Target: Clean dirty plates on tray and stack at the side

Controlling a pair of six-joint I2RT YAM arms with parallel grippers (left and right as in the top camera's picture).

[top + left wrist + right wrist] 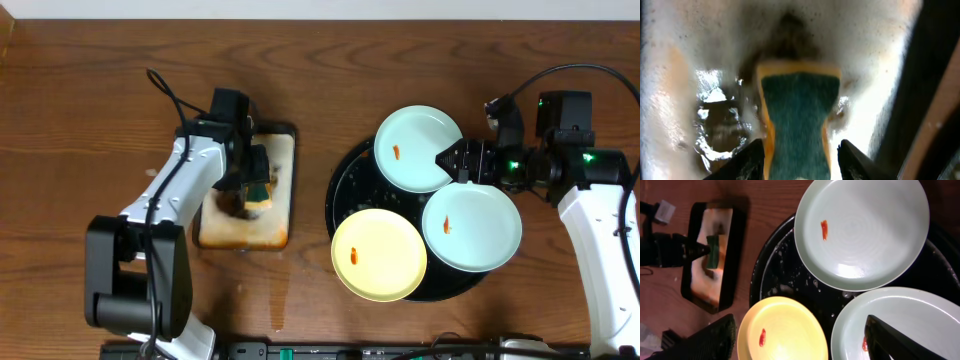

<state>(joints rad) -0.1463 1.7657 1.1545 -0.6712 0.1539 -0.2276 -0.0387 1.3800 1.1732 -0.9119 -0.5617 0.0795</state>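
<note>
Three plates lie on the black tray (340,185): a mint plate (415,145) at the back, a mint plate (475,230) at the right, and a yellow plate (378,255) in front. Each has a small orange smear. My right gripper (450,160) hovers open and empty over the gap between the two mint plates. In the right wrist view its fingers (800,325) span the yellow plate (785,330) and the nearer mint plate (910,320); the far mint plate (865,230) lies beyond. My left gripper (258,180) is down in the pan, part open around the green sponge (797,100).
The rust-stained metal pan (275,230) stands left of the tray, wet and sudsy inside (690,50). It also shows in the right wrist view (715,255). Brown wood tabletop (90,90) surrounds both. Cables run behind each arm.
</note>
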